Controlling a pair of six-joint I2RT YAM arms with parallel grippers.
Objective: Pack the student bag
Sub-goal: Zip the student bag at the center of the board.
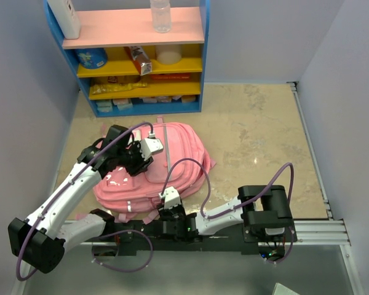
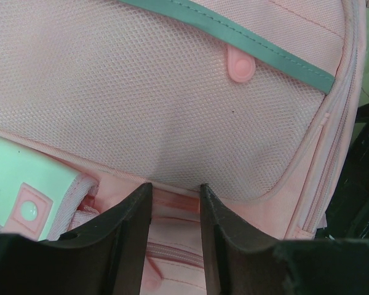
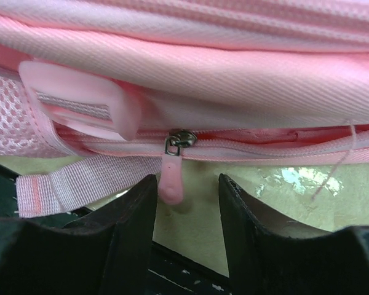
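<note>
The student bag [image 1: 181, 153] lies flat on the table, a big pink backpack with a mesh panel [image 2: 141, 104] and teal trim [image 2: 264, 46]. My left gripper [image 1: 139, 160] rests on the bag's left part. In the left wrist view its fingers [image 2: 175, 193] stand part open over a fold of pink fabric at the mesh pocket's edge. My right gripper [image 1: 171, 214] sits at the bag's near edge. It [image 3: 187, 187] stands open around a pink zipper pull [image 3: 171, 181], which hangs from a metal slider [image 3: 180, 141] close to one finger. The zip looks open to the right of the slider.
A blue shelf unit [image 1: 135, 55] with a bottle [image 1: 161, 15] and small goods stands at the back. Grey walls close in left and right. A pink strap [image 3: 80, 184] and buckle [image 3: 80, 101] lie beside the zip. The black mounting rail [image 1: 320, 230] runs along the near edge.
</note>
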